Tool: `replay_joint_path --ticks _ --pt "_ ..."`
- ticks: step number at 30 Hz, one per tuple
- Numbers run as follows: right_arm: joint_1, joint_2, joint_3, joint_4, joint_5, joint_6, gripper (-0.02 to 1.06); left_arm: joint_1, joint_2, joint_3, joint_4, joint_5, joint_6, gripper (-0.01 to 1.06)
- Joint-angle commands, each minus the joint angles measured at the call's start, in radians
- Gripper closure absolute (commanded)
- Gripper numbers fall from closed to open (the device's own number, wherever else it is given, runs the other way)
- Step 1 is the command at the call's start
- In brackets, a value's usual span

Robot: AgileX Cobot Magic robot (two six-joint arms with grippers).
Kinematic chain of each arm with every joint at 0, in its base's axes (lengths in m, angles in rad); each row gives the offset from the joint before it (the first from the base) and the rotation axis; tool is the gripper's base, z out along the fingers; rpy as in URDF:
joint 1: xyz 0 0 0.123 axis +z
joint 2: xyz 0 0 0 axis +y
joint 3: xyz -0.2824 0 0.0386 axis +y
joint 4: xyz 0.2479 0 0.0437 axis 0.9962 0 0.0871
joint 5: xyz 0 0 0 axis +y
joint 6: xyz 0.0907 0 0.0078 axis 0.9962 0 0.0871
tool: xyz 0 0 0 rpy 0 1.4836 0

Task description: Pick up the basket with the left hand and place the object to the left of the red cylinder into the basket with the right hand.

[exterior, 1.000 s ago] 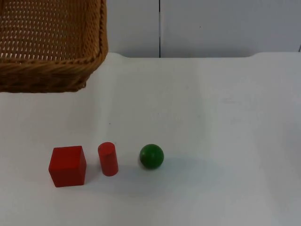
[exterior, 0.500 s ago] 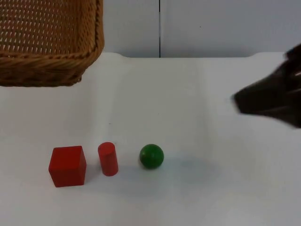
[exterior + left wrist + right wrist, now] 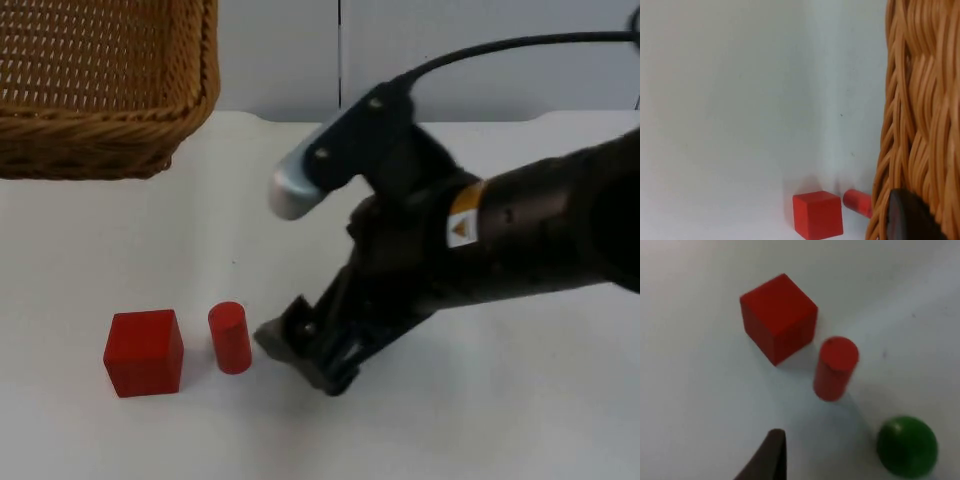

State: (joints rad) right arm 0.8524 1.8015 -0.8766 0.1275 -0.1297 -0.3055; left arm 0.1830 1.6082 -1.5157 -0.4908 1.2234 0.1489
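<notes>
right arm reaching toward the red cube, basket already lifted

the basket [image 3: 100, 90] is held up off the white surface [image 3: 520, 420] at the far left side, so i judge the first step as done. in the left wrist view its woven wall [image 3: 920, 125] stands close to the camera, with one black fingertip [image 3: 912, 217] against the weave. the left gripper appears closed on the basket wall, although the second finger is hidden from me.

the step in hand is the pick by the right arm. the right gripper [image 3: 305, 350] is well above the surface, just beside the red cylinder [image 3: 230, 337] on its right side. if its jaws are open or closed, i cannot tell: in the top view the tip is a dark mass, and in the right wrist view i see just one fingertip [image 3: 771, 455]. it holds nothing that i can see.

the thing to take is the red cube [image 3: 144, 351]. it rests on the surface just left of the cylinder, with a small gap between them. the right wrist view shows the cube [image 3: 778, 317], the cylinder [image 3: 836, 367] and a green ball [image 3: 907, 445] in a slanted row.

for the next move, i think the gripper must pass over or around the cylinder without knocking it, because the cylinder stands between the tip and the cube. then it must come down with the jaws on two opposite flat faces of the cube.
</notes>
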Motion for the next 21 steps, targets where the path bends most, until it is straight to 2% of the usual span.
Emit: replay_joint_path --ticks 1,5,9,13,15,18,19,21 --pt "0.009 0.040 -0.039 -0.021 -0.025 0.002 -0.01 0.004 -0.018 -0.004 -0.009 -0.002 -0.007 1.05" --pt "0.009 0.069 -0.064 -0.025 -0.042 0.006 -0.01 0.014 -0.026 -0.004 -0.018 -0.002 -0.007 1.05" --pt "0.021 0.091 -0.089 -0.096 -0.055 0.017 -0.01 0.057 -0.043 -0.004 -0.084 -0.002 -0.007 1.05" --pt "0.050 0.154 -0.172 -0.225 -0.050 0.100 -0.01 0.075 -0.064 -0.004 -0.081 -0.002 -0.023 1.05" --pt "0.056 0.162 -0.185 -0.243 -0.050 0.109 -0.01 0.075 -0.066 -0.004 -0.081 -0.002 -0.023 1.05" --pt "0.091 0.222 -0.297 -0.374 -0.005 0.211 -0.01 0.075 -0.066 -0.004 -0.082 -0.002 -0.023 1.05" --pt "0.091 0.222 -0.297 -0.374 -0.005 0.211 -0.01 0.075 -0.066 -0.004 -0.082 -0.002 -0.023 1.05" --pt "0.101 0.270 -0.353 -0.435 0.013 0.263 -0.01 0.075 -0.066 -0.004 -0.082 -0.002 -0.026 1.05"
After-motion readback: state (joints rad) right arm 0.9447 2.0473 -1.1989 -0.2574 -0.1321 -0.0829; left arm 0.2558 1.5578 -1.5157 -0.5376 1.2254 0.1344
